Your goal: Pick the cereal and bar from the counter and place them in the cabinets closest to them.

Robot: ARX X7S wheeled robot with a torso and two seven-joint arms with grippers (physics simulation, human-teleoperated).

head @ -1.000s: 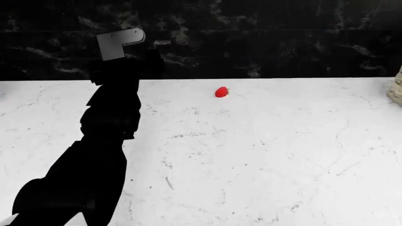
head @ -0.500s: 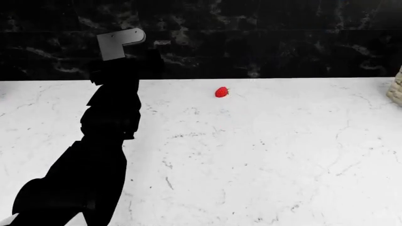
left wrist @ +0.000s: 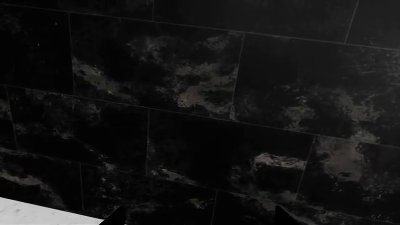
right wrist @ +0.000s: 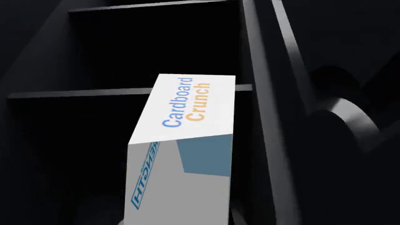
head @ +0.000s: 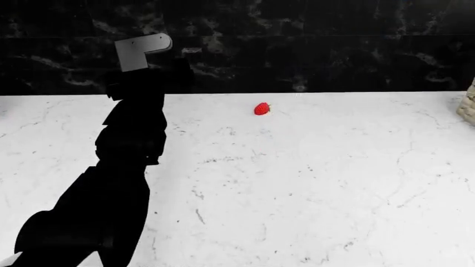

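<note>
One cereal box (right wrist: pixel 181 154) in the right wrist view — tilted, "Cardboard Crunch" panel showing, in front of dark cabinet shelves (right wrist: pixel 125 93). Right pincer itself hidden; can't tell its grip. Left pincer: two tips spread facing the black tile wall (left wrist: pixel 200 93), above the bench (head: pixel 312 178) — a red berry (head: pixel 261 108) lies near that wall.

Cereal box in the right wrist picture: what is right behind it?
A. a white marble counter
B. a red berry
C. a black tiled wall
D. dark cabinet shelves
D: the cereal box, marked "Cardboard Crunch", sits in front of dark cabinet shelves that run across the view behind it.
</note>
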